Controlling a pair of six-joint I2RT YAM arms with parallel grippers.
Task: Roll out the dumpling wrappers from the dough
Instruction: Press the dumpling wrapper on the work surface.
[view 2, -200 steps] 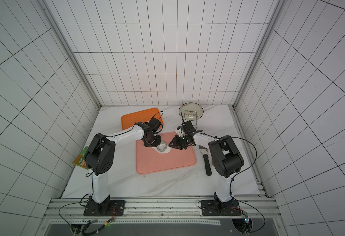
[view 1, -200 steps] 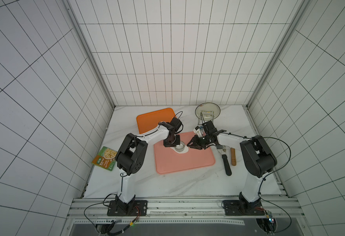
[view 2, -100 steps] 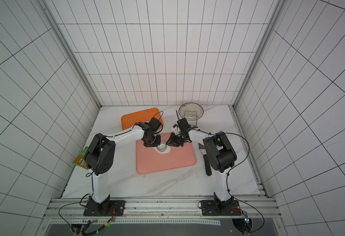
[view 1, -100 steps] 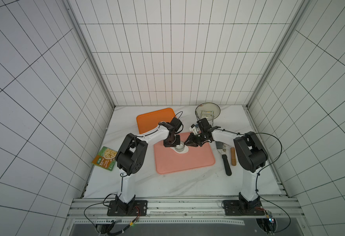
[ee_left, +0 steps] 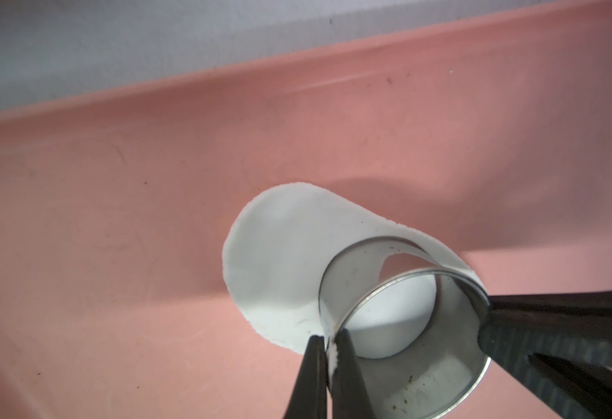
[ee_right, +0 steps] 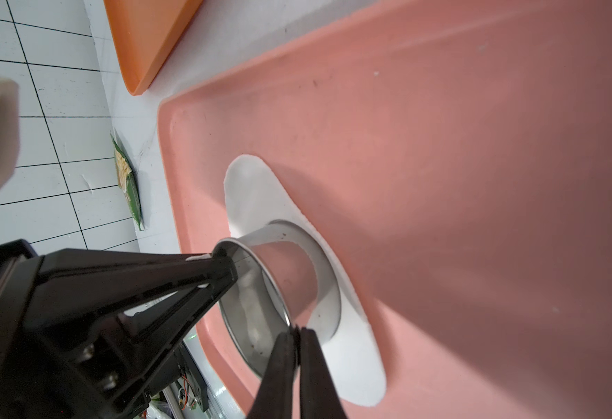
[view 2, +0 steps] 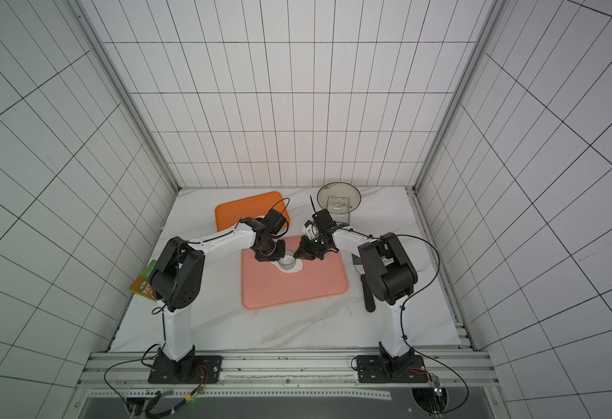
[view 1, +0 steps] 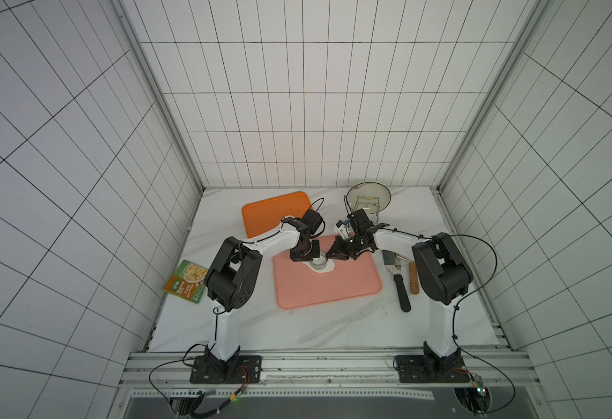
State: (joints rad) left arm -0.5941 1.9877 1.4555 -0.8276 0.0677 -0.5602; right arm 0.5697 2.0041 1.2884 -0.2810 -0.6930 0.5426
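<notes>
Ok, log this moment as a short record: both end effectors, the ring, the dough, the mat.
left end effector: shut, pinching the ring's wall
right end effector: shut, pinching the ring's wall on the opposite side
ring: steel, standing on the dough toward one end
dough: flat white oval lying on the mat
mat: pink, under the dough
</notes>
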